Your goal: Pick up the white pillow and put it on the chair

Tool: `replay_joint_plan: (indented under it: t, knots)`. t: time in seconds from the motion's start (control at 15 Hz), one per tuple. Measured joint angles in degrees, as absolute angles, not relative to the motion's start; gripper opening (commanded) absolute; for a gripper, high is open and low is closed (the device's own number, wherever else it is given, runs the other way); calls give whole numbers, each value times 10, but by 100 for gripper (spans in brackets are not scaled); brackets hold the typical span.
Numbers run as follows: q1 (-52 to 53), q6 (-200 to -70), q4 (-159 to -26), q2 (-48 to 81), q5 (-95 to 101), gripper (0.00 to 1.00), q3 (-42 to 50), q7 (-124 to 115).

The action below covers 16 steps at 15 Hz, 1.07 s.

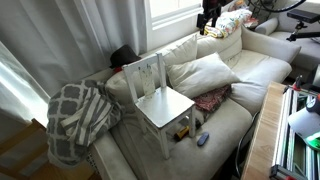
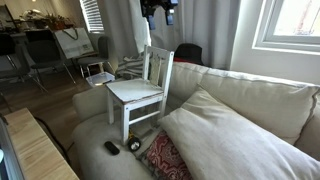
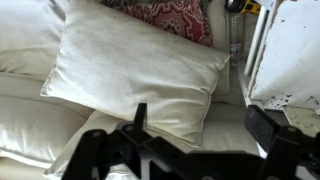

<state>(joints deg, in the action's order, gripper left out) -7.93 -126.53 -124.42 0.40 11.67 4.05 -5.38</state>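
Observation:
The white pillow (image 1: 205,72) leans against the sofa back beside the chair; it fills the lower right of an exterior view (image 2: 240,140) and lies under the jaws in the wrist view (image 3: 140,70). The white slat-back chair (image 1: 160,100) stands on the sofa seat, its seat bare, and it also shows in an exterior view (image 2: 138,88) and at the right edge of the wrist view (image 3: 295,55). My gripper (image 3: 200,125) is open and empty. It hangs high above the sofa in both exterior views (image 1: 212,12) (image 2: 158,10), well clear of the pillow.
A small red patterned cushion (image 1: 212,98) (image 2: 170,160) (image 3: 165,18) lies on the sofa seat between chair and pillow. A grey-white lattice blanket (image 1: 80,115) drapes over the sofa arm. A black remote (image 2: 112,148) and small objects (image 1: 203,139) lie by the chair legs.

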Motion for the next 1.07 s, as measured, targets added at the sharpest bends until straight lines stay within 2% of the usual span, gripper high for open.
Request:
replay_joint_plan:
  t: [0.4, 1.07]
  knots:
    - [-85, -1291, -1176, 105, 114, 100, 62, 20]
    - [-84, -1290, -1168, 112, 116, 100, 63, 21]
